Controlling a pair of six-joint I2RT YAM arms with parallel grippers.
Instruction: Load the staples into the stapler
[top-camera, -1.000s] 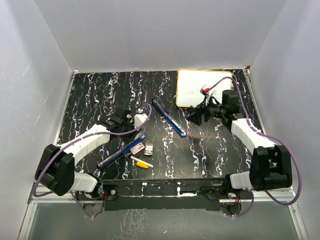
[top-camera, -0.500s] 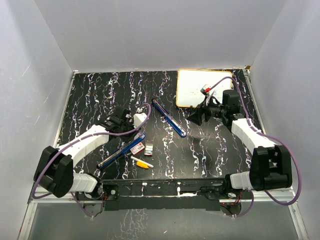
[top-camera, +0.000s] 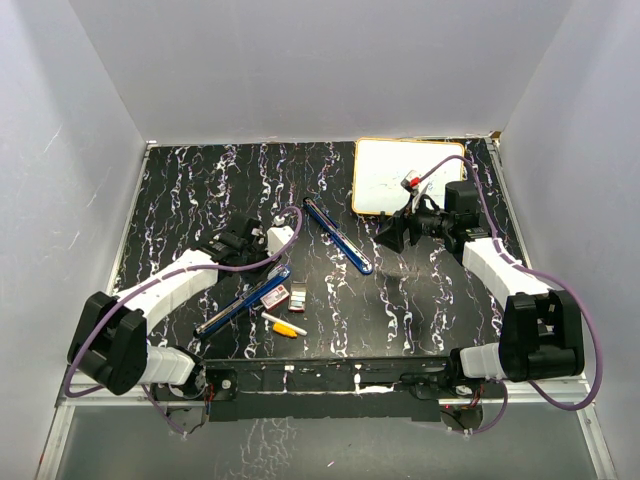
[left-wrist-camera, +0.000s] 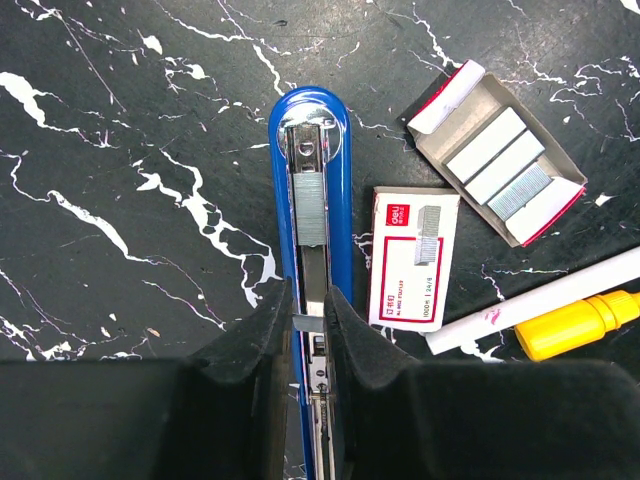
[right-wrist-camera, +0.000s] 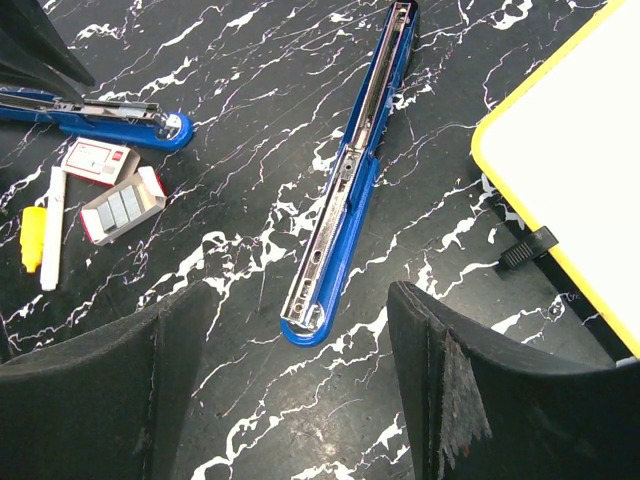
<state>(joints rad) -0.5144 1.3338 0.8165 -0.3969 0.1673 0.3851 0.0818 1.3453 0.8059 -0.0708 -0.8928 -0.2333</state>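
Two opened staplers (top-camera: 338, 236) | left jaws pinch staple strip (left-wrist-camera: 308, 320) | right jaws wide | box (left-wrist-camera: 413, 258), marker (left-wrist-camera: 540, 306) beside

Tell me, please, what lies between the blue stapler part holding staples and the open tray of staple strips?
The red-and-white staple box lies flat there, between the stapler part and the open tray; the left wrist view shows it clearly.

White-shelled left arm (top-camera: 165, 287) and right arm (top-camera: 488, 262), black joints (top-camera: 112, 340), looping purple cables (top-camera: 260, 265) (gripper fingers (left-wrist-camera: 240, 350) black, wedge-shaped)
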